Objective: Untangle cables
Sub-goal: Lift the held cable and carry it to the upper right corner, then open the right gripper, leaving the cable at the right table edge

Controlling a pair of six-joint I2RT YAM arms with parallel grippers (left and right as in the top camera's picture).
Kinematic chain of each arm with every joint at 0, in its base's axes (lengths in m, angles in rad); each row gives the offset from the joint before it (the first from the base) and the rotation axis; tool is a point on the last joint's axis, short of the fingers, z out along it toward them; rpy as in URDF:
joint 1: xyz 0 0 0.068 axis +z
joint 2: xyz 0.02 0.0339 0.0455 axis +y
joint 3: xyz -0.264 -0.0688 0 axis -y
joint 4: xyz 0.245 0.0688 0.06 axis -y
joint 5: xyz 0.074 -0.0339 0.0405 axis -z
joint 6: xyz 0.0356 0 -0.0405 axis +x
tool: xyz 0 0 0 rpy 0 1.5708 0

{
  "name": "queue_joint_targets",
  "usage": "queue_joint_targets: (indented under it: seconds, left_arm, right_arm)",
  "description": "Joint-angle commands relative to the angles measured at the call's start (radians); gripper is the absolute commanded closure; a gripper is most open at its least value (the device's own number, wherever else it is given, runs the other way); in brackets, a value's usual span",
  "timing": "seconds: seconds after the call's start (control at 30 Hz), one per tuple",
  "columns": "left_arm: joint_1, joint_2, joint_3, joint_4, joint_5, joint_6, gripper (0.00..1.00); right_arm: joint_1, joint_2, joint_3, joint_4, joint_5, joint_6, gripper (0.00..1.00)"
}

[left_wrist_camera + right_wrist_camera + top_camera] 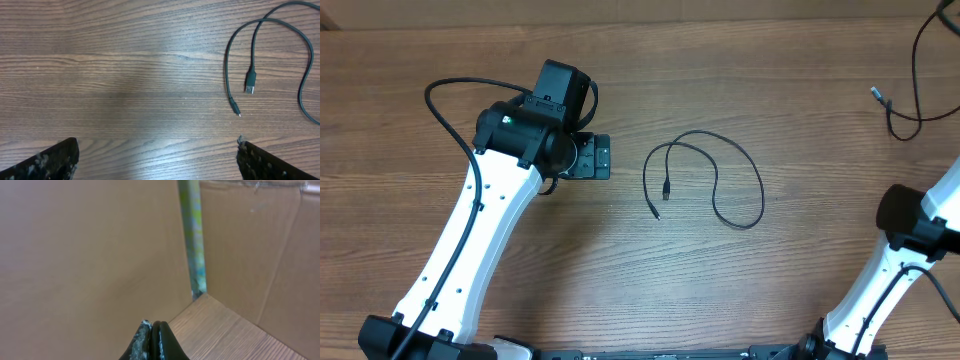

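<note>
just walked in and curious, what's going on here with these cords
Two robot arms are untangling cables on a wooden table. The left gripper is open beside a looped cable lying free mid-table. A second cable lies apart near the far right edge. The right gripper is shut, off to the side.

Wood-grain table [620,290] carries one thin black cable [705,133] lying in a loose open loop near centre, both plugs free; second black cord [916,70] lies at the far right corner.

Two cables [761,193] (one looped mid-table, one at the far corner), two robot arms [480,220]
</note>
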Motion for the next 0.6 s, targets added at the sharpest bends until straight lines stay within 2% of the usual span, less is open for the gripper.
queue_joint_targets:
  seconds: [0.0,0.27,0.33,0.57]
  left_arm:
    - [-0.001,-0.006,0.016,0.002,0.002,-0.018,0.00]
    - [-0.001,-0.006,0.016,0.002,0.002,-0.018,0.00]
    - [-0.001,-0.006,0.016,0.002,0.002,-0.018,0.00]
    - [-0.001,-0.006,0.016,0.002,0.002,-0.018,0.00]
  right_arm:
    - [-0.043,0.041,0.007,0.012,-0.007,0.028,0.96]
    - [-0.145,0.114,-0.066,-0.005,-0.007,0.092,0.96]
    - [-0.190,0.116,-0.188,-0.005,-0.007,0.110,0.96]
    - [-0.251,0.116,-0.417,0.021,-0.007,0.110,0.96]
